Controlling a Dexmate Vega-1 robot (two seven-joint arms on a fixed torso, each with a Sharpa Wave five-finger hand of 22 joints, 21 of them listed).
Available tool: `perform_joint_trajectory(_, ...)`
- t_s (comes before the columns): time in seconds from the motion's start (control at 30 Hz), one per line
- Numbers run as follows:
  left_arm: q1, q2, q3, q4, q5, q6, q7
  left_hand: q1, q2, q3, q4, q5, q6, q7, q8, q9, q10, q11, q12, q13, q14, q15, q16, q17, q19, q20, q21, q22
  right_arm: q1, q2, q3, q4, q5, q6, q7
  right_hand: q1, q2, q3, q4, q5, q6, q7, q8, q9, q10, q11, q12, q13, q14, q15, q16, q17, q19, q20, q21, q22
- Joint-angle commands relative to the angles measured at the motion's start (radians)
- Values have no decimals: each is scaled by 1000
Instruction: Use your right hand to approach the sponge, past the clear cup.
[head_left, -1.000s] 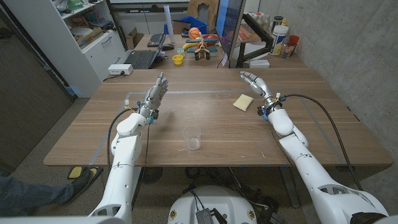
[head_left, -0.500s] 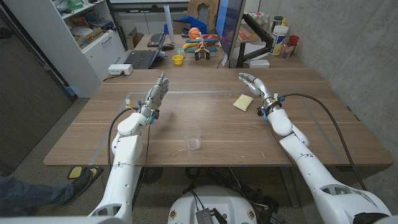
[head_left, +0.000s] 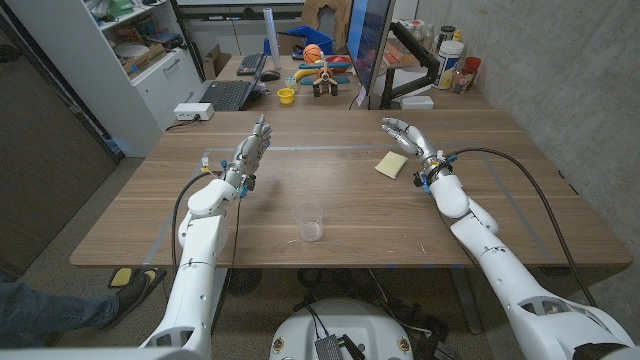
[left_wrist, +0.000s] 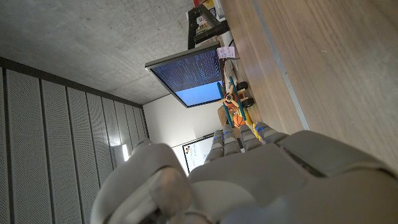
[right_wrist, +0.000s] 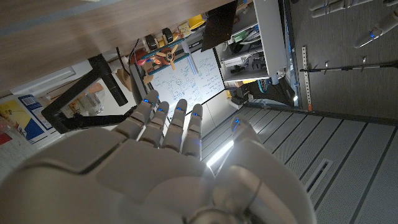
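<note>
Yellow and flat, the sponge (head_left: 391, 164) lies on the wooden table (head_left: 330, 200) just beside the right hand (head_left: 402, 133), on its near inner side. That hand hangs open, fingers spread and slightly curled, holding nothing. The clear cup (head_left: 309, 223) stands well apart from it, toward the table's near edge. The left hand (head_left: 252, 149) is open too, fingers straight. No writing is legible: a monitor (left_wrist: 189, 78) shows blurred lines, a whiteboard (right_wrist: 186, 81) scribbles. Shelves and concrete walls surround the table.
</note>
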Motion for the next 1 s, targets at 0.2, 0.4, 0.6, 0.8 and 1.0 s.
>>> perform_joint_trajectory(0.2, -8, 5, 0, 7, 5, 3, -2, 6, 8, -10, 0, -2, 10, 3, 3, 4, -1, -5, -1, 5, -12, 0, 2, 6, -8, 1, 1, 6, 7, -23, -37, -7, -63, -30, -42, 4, -11, -1, -7, 7, 10, -11, 2, 1, -1, -17, -3, 3, -1, -45, -2, 3, -3, -50, -7, 4)
perform_joint_trajectory(0.4, -9, 4, -1, 11, 3, -2, -4, 6, 8, -11, 0, -2, 11, 2, 3, 4, -1, -5, -1, 5, -14, 0, 2, 6, -10, 2, 1, 6, 11, -33, -54, -9, -96, -51, -60, 4, -12, 0, -8, 8, 13, -13, 2, 0, -18, -21, -10, 2, -7, -45, -4, 3, -6, -50, -13, 4)
perform_joint_trajectory(0.6, -9, 1, -4, 16, 0, -7, -1, 7, 9, -12, 0, -3, 13, 2, 3, 4, -1, -5, -1, 5, -14, -1, 2, 6, -11, 4, 2, 6, 16, -43, -65, -11, -113, -62, -73, 3, -12, 0, -9, 9, 14, -21, 1, 0, -23, -26, -12, 2, -12, -45, -5, 3, -11, -50, -20, 4)
perform_joint_trajectory(0.8, -8, 2, -5, 18, -1, -10, -1, 8, 10, -13, 0, -4, 16, 2, 4, 4, 1, -2, 0, 5, -14, -2, 2, 6, -11, 2, 2, 6, 17, -55, -82, -23, -146, -95, -79, 2, -13, 0, -9, 10, 13, -31, -2, 0, -26, -31, -13, 2, -18, -41, -7, 3, -16, -49, -29, 4)
perform_joint_trajectory(1.0, -9, 4, -4, 19, 0, -6, -3, 8, 10, -14, 0, -4, 20, 2, 5, 4, 0, -5, 0, 5, -14, -2, 2, 6, -11, 2, 2, 6, 22, -63, -100, -22, -170, -117, -93, -1, -14, 0, -8, 10, 11, -37, -3, 0, -21, -30, -11, 2, -21, -40, -7, 4, -20, -48, -35, 5)
